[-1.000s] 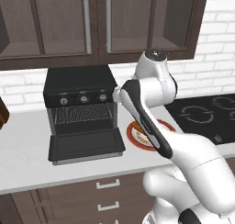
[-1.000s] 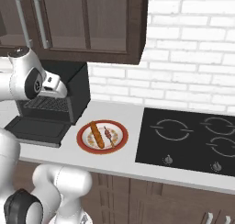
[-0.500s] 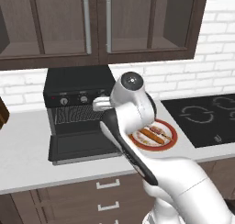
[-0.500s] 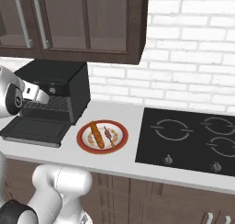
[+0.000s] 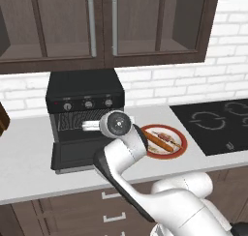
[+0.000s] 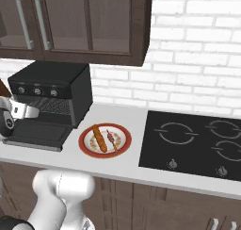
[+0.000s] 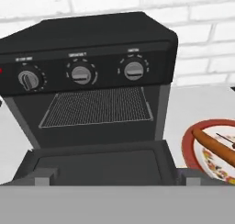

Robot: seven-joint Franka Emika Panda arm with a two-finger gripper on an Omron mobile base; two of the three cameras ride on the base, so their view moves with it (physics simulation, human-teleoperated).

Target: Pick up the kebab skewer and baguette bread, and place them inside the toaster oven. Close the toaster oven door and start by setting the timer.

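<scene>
Swung the arm left since a second ago, off the plate and over to the front of the toaster oven (image 5: pixel 85 115). Pincer (image 7: pixel 117 181) released wide, holding nothing, hovering just above the dropped-down toaster oven door (image 7: pixel 98 165). Wire rack (image 7: pixel 97 106) bare inside. Baguette bread (image 6: pixel 99 138) and kebab skewer (image 6: pixel 110 138) both lying on the red-rimmed plate (image 6: pixel 84 145), on the bench just right of the oven. So nothing loaded yet, probably need to head back for the food.

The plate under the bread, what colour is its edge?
Red. The plate has a red rim around a pale, speckled middle, clearest in the right base view.
</scene>
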